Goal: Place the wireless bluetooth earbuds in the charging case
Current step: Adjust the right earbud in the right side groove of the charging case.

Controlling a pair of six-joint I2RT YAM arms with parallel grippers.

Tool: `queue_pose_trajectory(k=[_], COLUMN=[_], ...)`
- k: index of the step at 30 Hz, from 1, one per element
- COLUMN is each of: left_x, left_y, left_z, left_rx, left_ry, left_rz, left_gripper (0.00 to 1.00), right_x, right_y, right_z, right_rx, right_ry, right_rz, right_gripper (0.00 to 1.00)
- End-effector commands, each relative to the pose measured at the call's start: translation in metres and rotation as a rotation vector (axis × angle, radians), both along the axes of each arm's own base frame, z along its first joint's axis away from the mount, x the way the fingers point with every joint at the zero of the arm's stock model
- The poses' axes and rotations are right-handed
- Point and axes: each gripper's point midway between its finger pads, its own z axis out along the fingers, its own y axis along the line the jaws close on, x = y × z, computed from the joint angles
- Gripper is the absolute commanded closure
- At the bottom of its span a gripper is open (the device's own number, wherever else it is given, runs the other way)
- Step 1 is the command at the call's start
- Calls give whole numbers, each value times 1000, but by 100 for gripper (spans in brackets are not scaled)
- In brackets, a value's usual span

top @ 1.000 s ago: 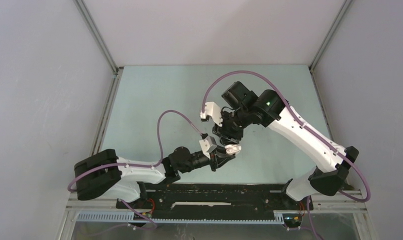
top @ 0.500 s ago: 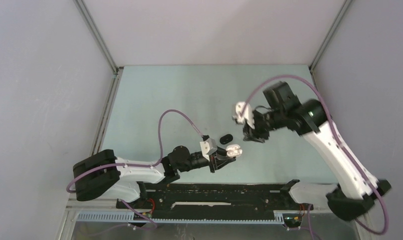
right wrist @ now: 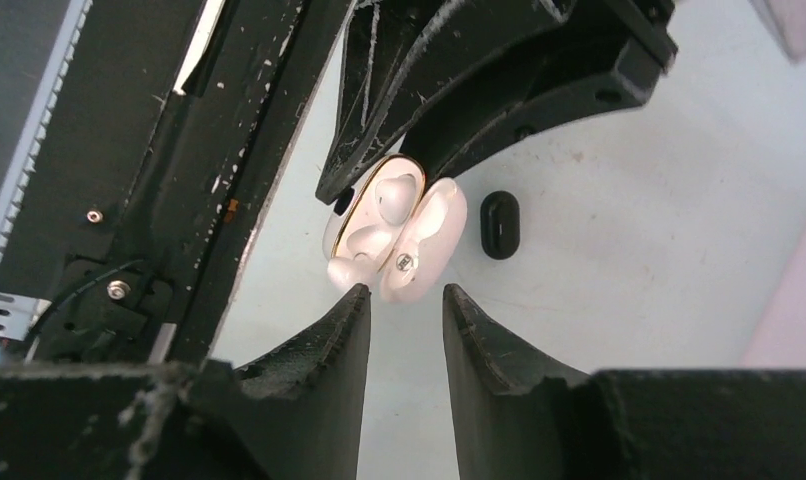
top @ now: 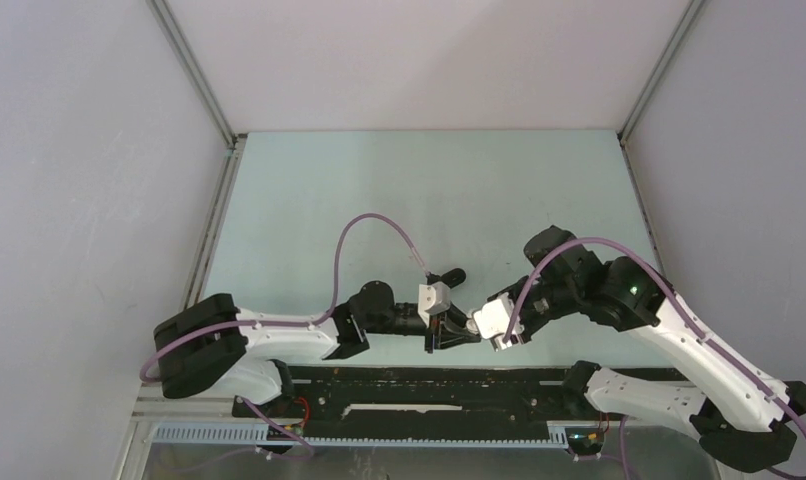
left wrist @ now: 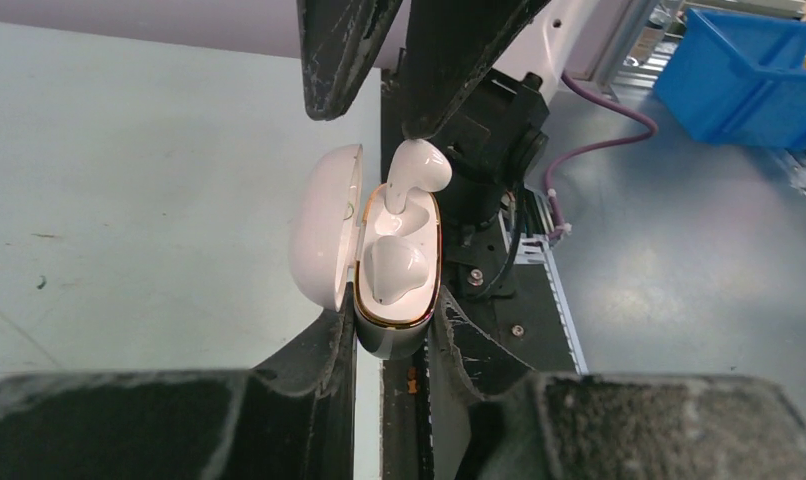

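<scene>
My left gripper (left wrist: 391, 322) is shut on the lower body of a white charging case (left wrist: 399, 300), whose lid (left wrist: 324, 235) is hinged open to the left. One white earbud (left wrist: 394, 268) lies seated in the case. A second white earbud (left wrist: 417, 172) stands partly in the upper socket with its head sticking out. My right gripper (right wrist: 404, 292) is open and holds nothing, its tips just short of the case (right wrist: 394, 240). Its fingers (left wrist: 341, 50) hang over the case in the left wrist view. In the top view both grippers (top: 457, 330) meet near the table's front edge.
A small black oval object (right wrist: 499, 223) lies on the table just beyond the case; it also shows in the top view (top: 449, 275). The black base rail (top: 429, 385) runs right beside the grippers. Enclosure walls stand left, right and behind. A blue bin (left wrist: 749, 70) sits off the table.
My right arm swung away to the right, then came down toward the near edge and now faces the case. My left gripper moved right and nearer with the case.
</scene>
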Motion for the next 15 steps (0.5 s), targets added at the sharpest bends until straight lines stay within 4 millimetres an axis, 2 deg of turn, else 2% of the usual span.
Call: queue_pose_trajectory(k=[1, 15], left_x=[-6, 1], left_y=[-7, -9], left_z=[15, 12], left_rx=[-31, -14], left_ry=[-8, 10], left_rz=[-70, -70], left_gripper=[100, 100], right_x=[2, -10], right_y=[3, -13], right_z=[-1, -10], right_rx=[-38, -172], right_ry=[-101, -222], right_rz=[82, 227], right_gripper=[65, 64])
